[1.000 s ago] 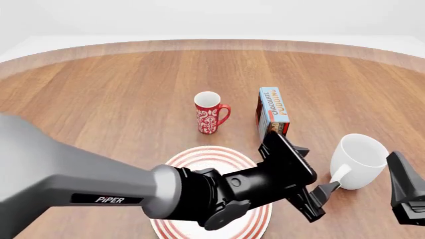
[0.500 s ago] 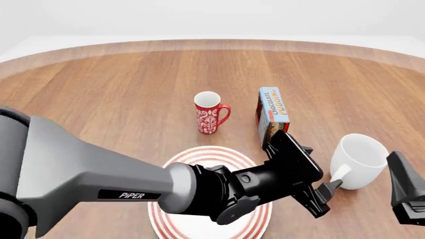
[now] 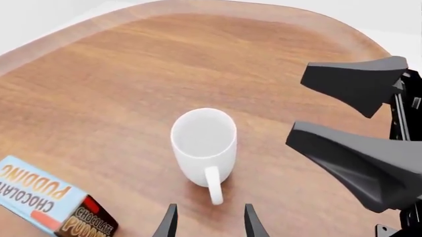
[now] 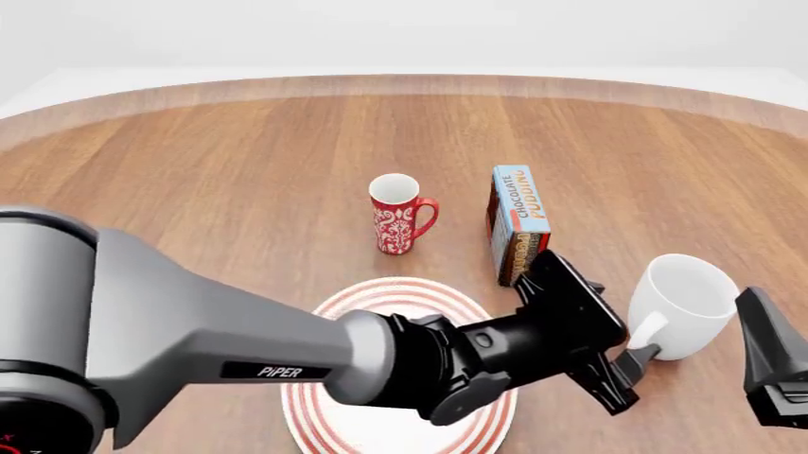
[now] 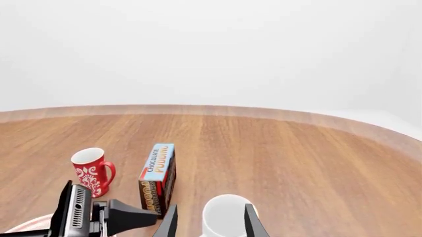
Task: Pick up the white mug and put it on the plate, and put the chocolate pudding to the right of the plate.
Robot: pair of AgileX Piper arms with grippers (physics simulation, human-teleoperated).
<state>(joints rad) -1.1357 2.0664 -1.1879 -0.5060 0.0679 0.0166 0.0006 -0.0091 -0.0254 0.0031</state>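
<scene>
Two task items, neither yet placed. White mug [image 4: 682, 305]: standing upright on the wooden surface [image 4: 227, 189], lower right of the front view, well right of the plate [image 4: 378, 301], handle turned toward the left gripper [image 4: 627, 369]. Chocolate pudding [image 4: 518, 224]: upright box at centre right of the front view, behind the plate's right edge and just beside the mug's far left; not yet set to the plate's right. Plate: lower centre, largely covered by the left arm, nothing visible on its bare rim. Red mug [image 4: 399, 214]: upright at centre, no part in the task.

Left gripper: fingers spread, tips either side of the mug handle in the left wrist view; contact with the handle appears not yet made, though the angle is poor. Right gripper [image 5: 209, 221]: fingers spread, empty, hanging over the white mug in its wrist view, at the front view's lower right edge.

Remaining, by judgement: close on the handle, carry the mug to the plate, then shift the pudding.
</scene>
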